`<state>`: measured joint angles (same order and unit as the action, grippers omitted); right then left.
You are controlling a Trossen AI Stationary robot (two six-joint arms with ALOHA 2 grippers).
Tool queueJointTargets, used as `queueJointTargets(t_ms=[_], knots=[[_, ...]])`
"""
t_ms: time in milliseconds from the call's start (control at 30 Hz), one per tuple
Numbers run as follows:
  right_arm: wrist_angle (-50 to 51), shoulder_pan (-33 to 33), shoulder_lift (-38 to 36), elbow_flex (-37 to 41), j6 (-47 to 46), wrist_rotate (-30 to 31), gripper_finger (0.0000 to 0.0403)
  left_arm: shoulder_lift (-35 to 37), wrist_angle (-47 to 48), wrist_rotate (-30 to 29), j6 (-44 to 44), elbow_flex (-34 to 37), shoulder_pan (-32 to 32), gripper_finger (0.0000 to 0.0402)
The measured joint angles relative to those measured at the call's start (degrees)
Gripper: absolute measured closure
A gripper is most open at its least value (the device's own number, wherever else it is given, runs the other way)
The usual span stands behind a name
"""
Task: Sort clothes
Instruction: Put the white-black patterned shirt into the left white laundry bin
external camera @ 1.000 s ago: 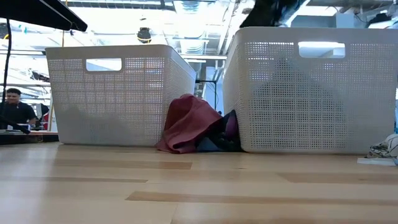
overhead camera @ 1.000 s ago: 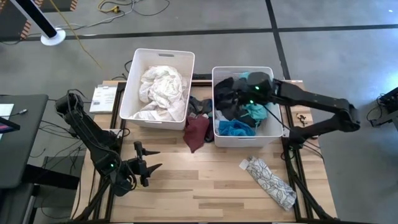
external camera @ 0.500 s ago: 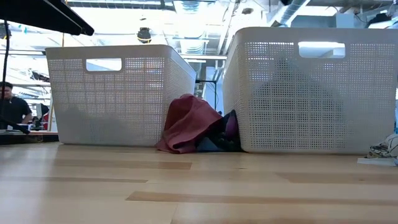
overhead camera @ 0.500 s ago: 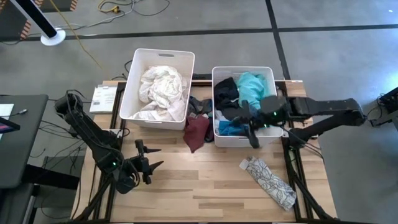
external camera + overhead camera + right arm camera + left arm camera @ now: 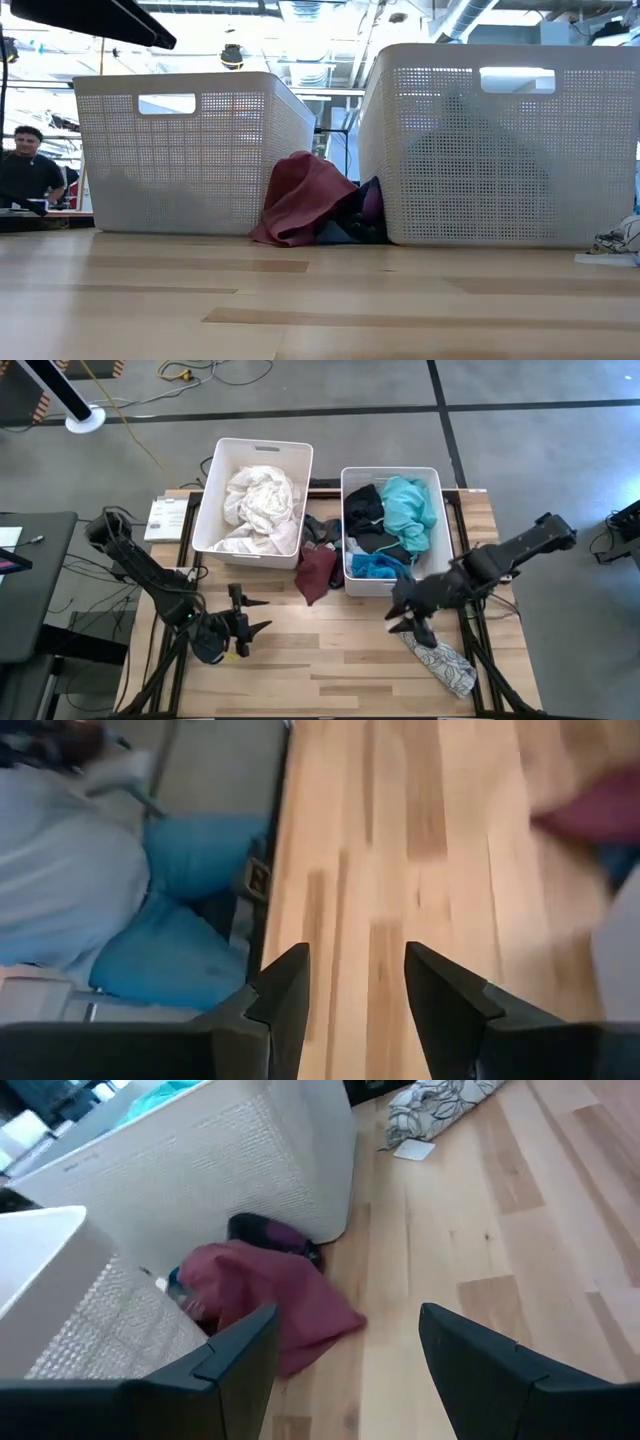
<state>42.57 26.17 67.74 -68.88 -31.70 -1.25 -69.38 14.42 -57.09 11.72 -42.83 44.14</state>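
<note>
White garments point(image 5: 258, 500) fill the left bin point(image 5: 215, 460). Teal, black and blue garments point(image 5: 392, 520) lie in the right bin point(image 5: 346, 480). A maroon garment point(image 5: 317, 572) lies on the table between the bins, over darker cloth; it also shows in the low view point(image 5: 300, 200) and the left wrist view point(image 5: 270, 1305). A white-patterned garment point(image 5: 445, 662) lies on the table at the near right. My right gripper point(image 5: 394, 614) is open, by that garment's left end; its wrist view point(image 5: 355, 985) shows only bare wood between the fingers. My left gripper point(image 5: 250, 632) is open and empty at the near left, pointing at the maroon garment.
The two bins stand side by side at the table's far half, a narrow gap between them. A white booklet point(image 5: 165, 517) lies at the far left edge. Bare wood point(image 5: 320, 650) spans the near middle. A person point(image 5: 25, 170) sits beyond the table.
My right gripper has come out of the right bin, gone toward the table's near edge and down to the left end of the patterned garment. The teal garment now lies uncovered in the bin's far part. My left gripper has edged toward the table's right.
</note>
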Motion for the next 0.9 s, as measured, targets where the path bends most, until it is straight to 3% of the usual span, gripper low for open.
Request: queueJointTargets(t_ms=[500, 733, 900], knots=[[21.02, 12.79, 16.58, 0.0, -32.36, 4.47, 0.0218, -0.09, -6.73, 12.07, -10.66, -0.02, -8.87, 0.0168], [36.73, 18.14, 22.81, 0.0, -48.85, 4.59, 0.0155, -0.09, -9.29, 18.67, -13.65, -0.02, -12.2, 0.0168], [37.28, 21.56, 24.71, 0.89, -56.94, 4.41, 0.0121, -0.09, -9.25, 21.11, -13.72, -0.02, -13.05, 0.0168]])
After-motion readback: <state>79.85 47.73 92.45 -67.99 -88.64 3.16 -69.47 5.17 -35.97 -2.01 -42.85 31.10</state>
